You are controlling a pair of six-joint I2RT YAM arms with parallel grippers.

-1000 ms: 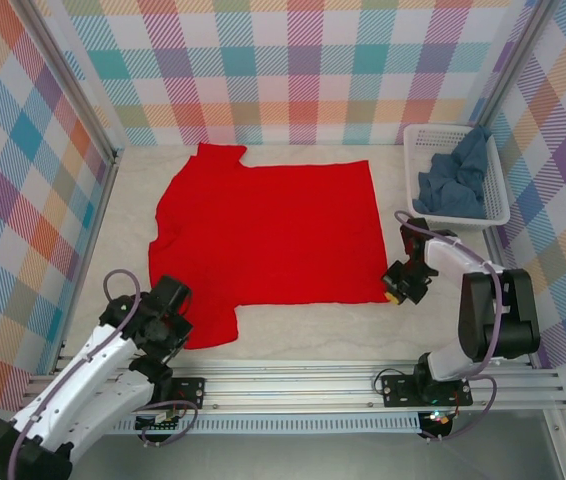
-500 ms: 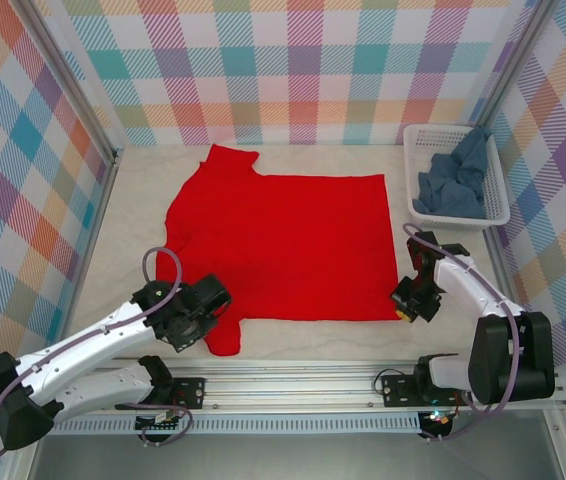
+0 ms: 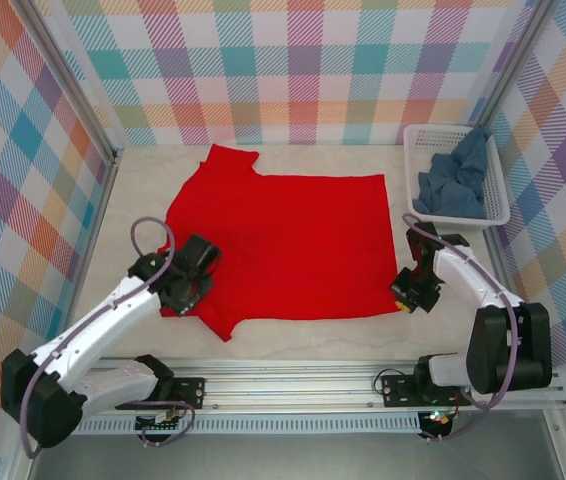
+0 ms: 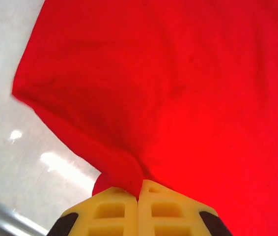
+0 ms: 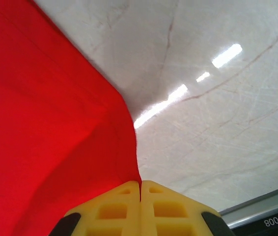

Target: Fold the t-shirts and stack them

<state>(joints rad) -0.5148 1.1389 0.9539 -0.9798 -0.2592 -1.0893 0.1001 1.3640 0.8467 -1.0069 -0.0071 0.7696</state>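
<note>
Top external: red shirt (image 3: 283, 240) flat, left gripper (image 3: 193, 284) pinching its bunched edge, right gripper (image 3: 404, 296) clamping a corner; blue shirt (image 3: 453, 182) crumpled, half-hidden in basket (image 3: 441, 128).

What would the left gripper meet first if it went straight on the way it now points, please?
The red t-shirt: the left gripper is shut on its edge, and more red cloth lies directly ahead, though depth is unclear.

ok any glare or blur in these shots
Right wrist: bright lamp streaks glare off the table, while the red t-shirt is sharp. Left wrist: smaller glare spots on the table, and the cloth's left edge looks slightly smeared. Top external: even light, sharp, no obvious glare.
</note>
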